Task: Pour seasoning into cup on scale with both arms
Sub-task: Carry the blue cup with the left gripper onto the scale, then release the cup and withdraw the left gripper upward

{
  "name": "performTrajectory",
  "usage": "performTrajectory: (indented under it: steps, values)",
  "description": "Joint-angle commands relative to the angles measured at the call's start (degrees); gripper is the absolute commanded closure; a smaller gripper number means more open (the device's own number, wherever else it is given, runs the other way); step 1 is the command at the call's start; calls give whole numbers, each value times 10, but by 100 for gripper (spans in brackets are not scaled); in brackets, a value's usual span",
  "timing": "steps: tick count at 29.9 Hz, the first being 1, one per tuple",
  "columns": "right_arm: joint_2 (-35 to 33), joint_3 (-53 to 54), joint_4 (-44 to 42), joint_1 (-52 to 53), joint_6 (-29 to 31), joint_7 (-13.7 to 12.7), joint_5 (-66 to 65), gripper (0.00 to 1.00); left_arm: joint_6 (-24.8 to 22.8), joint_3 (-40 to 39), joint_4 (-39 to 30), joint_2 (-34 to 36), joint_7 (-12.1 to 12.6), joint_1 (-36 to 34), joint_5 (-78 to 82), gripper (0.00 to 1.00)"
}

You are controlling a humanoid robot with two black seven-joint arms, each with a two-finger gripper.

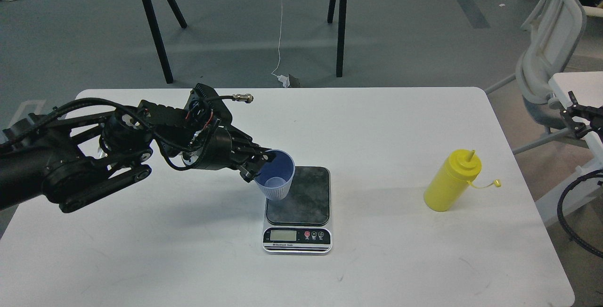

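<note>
My left gripper (258, 164) comes in from the left and is shut on the rim of the light blue-grey ribbed cup (278, 177). The cup is upright over the left edge of the scale's dark platform (301, 196); I cannot tell whether it rests on it or hangs just above. The scale's silver front strip with LCD and red buttons (297, 238) faces me. The yellow seasoning bottle (452, 181) stands alone at the right of the white table (377, 128), nozzle bare, its tethered cap hanging to the right. My right gripper is not in view.
Black cables (572, 213) and a dark bracket (577, 114) lie off the table's right edge. A white chair (551, 52) stands at the back right. A black-legged bench (245, 20) stands on the floor behind the table.
</note>
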Motion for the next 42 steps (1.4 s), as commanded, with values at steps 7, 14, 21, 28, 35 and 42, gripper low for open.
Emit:
performTrajectory:
  steps: [7,14,21,28,35,42]
  values:
    - [-1,0,0,-1,0,0,0,0,-1,1,4,-39,4,-3,-2,91]
    - [-4,0,0,-1,0,0,0,0,-2,4,10,-56,27,1,-1,85]
    - [-5,0,0,-2,0,0,0,0,-1,3,20,-66,28,-1,-5,53]
    - [-19,0,5,-8,0,-1,0,0,3,-23,20,-51,28,-8,-83,16]
    - [-72,12,110,-81,0,0,4,0,4,-81,21,-17,22,-36,-268,9]
    - [-101,62,256,-247,0,3,4,0,4,-189,115,-25,20,-15,-661,1]
